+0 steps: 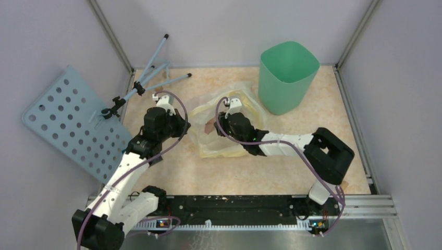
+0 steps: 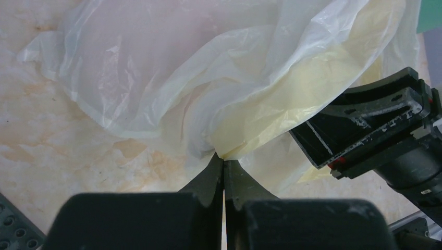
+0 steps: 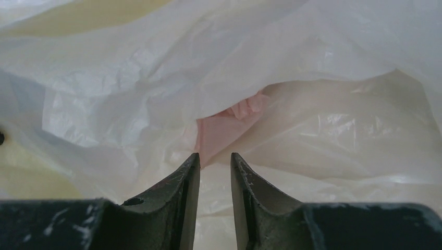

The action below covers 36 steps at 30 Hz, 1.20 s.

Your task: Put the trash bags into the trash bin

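The mint-green trash bin [image 1: 288, 78] stands upright at the back right, with a corner of it showing as the trash bin [image 2: 430, 14] in the left wrist view. A crumpled pale-yellow bag [image 1: 225, 149] lies in front of it. My left gripper [image 2: 223, 159] is shut on a fold of that yellow bag [image 2: 271, 104] at its left edge. My right gripper [image 3: 215, 156] reaches inside the yellow bag, jaws a narrow gap apart. The pale-pink trash bag [image 3: 225, 131] lies just ahead of the tips, its corner touching the left finger [image 3: 188, 179]. Nothing is clamped between the jaws.
A perforated blue-grey panel [image 1: 68, 120] leans at the left wall beside a stand of thin rods [image 1: 151, 73]. Frame posts bound the tabletop at the back corners. The right arm's dark wrist body [image 2: 375, 130] sits close to my left gripper.
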Tool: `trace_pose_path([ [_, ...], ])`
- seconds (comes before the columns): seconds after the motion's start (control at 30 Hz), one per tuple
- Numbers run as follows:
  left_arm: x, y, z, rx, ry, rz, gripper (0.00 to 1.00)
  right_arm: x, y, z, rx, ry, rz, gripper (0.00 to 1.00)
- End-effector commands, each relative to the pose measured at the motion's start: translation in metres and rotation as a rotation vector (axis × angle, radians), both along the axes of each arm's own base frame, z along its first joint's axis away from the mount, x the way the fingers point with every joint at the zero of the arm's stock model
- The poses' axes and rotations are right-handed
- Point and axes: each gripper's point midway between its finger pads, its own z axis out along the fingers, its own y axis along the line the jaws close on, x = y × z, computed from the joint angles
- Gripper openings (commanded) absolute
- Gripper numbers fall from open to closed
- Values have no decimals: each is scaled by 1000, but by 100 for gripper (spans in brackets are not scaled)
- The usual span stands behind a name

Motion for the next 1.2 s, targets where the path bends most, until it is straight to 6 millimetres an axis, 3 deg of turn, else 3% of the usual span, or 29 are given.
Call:
trace_pose_path([
  [0.0, 13, 5, 5, -22, -8, 67, 0, 30, 20, 23, 185, -4, -35, 30],
  [0.27, 24, 9, 1, -42, 6, 114, 0, 59, 15, -6, 184, 36, -81, 36],
  [0.7, 39, 10, -3, -120, 10, 132, 0, 77, 44, -42, 149, 83, -46, 47],
  [0.9, 38, 17, 8, -154, -32, 156, 0, 87, 41, -57, 110, 97, -96, 50],
  [1.07, 35, 19, 16, -174, -60, 159, 0, 89, 43, -64, 115, 115, -89, 47],
  [1.17, 35, 20, 19, -177, -72, 162, 0, 87, 47, -64, 131, 119, -71, 38],
])
